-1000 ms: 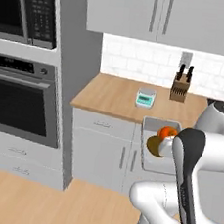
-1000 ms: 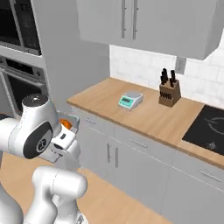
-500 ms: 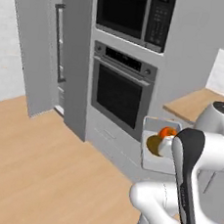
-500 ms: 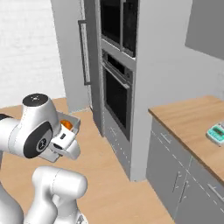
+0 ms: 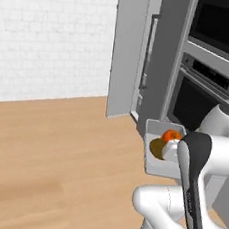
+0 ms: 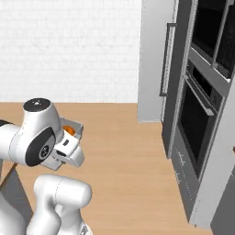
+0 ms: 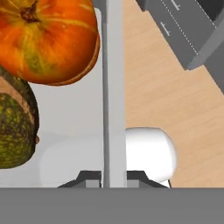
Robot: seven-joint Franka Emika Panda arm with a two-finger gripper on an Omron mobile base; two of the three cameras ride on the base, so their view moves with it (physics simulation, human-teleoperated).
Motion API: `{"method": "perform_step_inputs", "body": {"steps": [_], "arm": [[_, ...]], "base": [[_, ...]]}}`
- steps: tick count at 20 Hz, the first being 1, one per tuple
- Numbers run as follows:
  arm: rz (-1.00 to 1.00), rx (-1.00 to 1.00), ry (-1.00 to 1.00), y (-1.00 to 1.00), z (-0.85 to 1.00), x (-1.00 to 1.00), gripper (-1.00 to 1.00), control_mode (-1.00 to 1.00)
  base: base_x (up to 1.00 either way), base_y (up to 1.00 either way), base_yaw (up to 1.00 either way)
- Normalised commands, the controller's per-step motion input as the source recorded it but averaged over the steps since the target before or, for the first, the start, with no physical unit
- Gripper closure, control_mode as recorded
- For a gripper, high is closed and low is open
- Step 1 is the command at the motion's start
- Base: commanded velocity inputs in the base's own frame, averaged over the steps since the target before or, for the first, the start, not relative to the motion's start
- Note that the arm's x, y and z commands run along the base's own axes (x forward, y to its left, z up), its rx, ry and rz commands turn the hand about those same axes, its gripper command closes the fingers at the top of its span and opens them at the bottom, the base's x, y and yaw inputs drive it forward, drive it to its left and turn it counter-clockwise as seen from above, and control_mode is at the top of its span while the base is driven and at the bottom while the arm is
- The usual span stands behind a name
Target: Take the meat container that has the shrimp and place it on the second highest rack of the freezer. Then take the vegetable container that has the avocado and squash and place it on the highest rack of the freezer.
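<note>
The vegetable tray [image 5: 154, 156] is held off the floor at the end of the arm, in front of the robot's white body. In the hand view its side wall [image 7: 113, 87] runs straight up from between the 2 finger tips, and the claw [image 7: 113, 177] is seen closed narrowly on that wall. The squash [image 7: 48, 39] is seen inside the tray at the upper left of that view, bright orange with yellow streaks. The avocado [image 7: 15, 127] lies just beside it, dark brown-green, and the 2 appear to touch.

In the left base view the tray is seen level, with the squash [image 5: 171, 136] and the avocado [image 5: 156, 147] partly hidden by the arm. In the right base view only a corner of the tray [image 6: 76, 131] and a little of the squash [image 6: 69, 131] are seen behind the arm's shoulder.

The freezer [image 5: 128, 52] stands ahead of the tray, apart from it, with a dark bar handle [image 5: 149, 52]. Its inner shelves cannot be made out. An oven [image 6: 195, 119] is set in the dark column beside it. Wooden floor [image 5: 47, 149] lies below.
</note>
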Motion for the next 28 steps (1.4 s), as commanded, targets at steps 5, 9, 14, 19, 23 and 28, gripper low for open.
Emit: {"method": "perform_step_inputs", "body": {"steps": [5,9,14,19,23,28], "arm": [[0.0,0.0,0.0,0.0,0.0,0.0,1.0,1.0],[0.0,0.0,0.0,0.0,0.0,0.0,1.0,1.0],[0.0,0.0,0.0,0.0,0.0,0.0,1.0,1.0],[0.0,0.0,0.0,0.0,0.0,0.0,1.0,1.0],[0.0,0.0,0.0,0.0,0.0,0.0,1.0,1.0],[0.0,0.0,0.0,0.0,0.0,0.0,1.0,1.0]], "base": [[1.0,-0.18,0.06],[1.0,-0.54,-0.01],[1.0,-0.52,-0.02],[1.0,0.0,-0.21],[0.85,0.44,-0.41],[0.55,0.39,-0.43]]}}
